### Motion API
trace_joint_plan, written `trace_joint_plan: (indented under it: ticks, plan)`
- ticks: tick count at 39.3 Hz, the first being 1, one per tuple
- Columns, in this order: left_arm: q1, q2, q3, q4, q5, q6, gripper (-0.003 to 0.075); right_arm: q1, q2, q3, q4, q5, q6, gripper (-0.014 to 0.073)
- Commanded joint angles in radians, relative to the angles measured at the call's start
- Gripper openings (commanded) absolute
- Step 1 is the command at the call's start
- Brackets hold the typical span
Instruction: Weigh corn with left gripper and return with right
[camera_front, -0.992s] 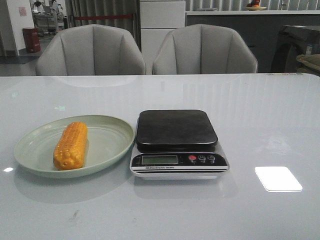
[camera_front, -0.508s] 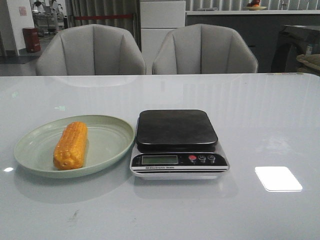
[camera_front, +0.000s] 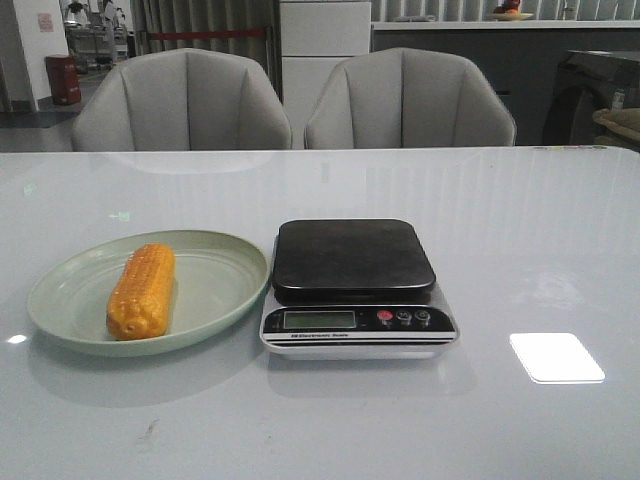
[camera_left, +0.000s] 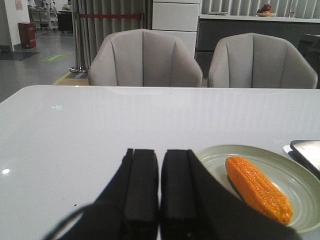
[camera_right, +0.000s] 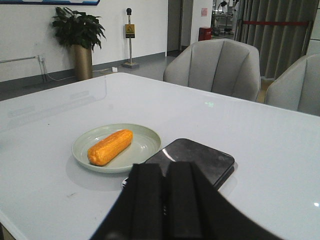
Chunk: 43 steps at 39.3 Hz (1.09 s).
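The corn (camera_front: 141, 292) lies lengthwise on the pale green plate (camera_front: 225, 288), just left of the scale (camera_front: 355, 288) on the white table (camera_front: 520, 240), while the left gripper (camera_left: 160, 187) and right gripper (camera_right: 164, 197) both have fingers pressed together, holding nothing.

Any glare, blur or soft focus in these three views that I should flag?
Front view: a bright rectangular glare patch on the glossy table, otherwise sharp. Left wrist view: the left gripper fingers loom dark and soft-edged, while the corn stays clear. Right wrist view: the right gripper is equally dark and featureless.
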<state>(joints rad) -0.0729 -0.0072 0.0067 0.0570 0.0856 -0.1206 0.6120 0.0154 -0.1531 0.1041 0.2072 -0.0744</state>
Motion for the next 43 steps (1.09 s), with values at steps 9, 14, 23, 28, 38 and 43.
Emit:
trace_joint_plan:
  ticks: [9,14,23,28,38,43]
  plan:
    - [-0.008,-0.021,0.03,0.0,-0.08,-0.008,0.0125,-0.138,0.011,0.022,-0.007,-0.082,-0.008,0.0142]
    - [-0.008,-0.021,0.03,0.0,-0.08,-0.008,0.0125,-0.277,0.011,0.023,-0.007,-0.082,-0.008,0.0142]
    - [-0.008,-0.021,0.03,0.0,-0.08,-0.008,0.0125,-0.492,0.008,0.028,-0.009,-0.083,-0.008,0.0142]
    - [-0.008,-0.021,0.03,0.0,-0.08,-0.008,0.0125,-0.524,-0.018,0.08,-0.058,-0.12,-0.008,0.0142]
    - [-0.008,-0.019,0.03,0.0,-0.08,-0.008,0.0125,-0.524,-0.044,0.189,-0.092,-0.207,0.005,0.0142]
    - [-0.008,-0.019,0.03,0.0,-0.08,-0.008,0.0125,-0.524,-0.044,0.189,-0.092,-0.226,0.025,0.0142]
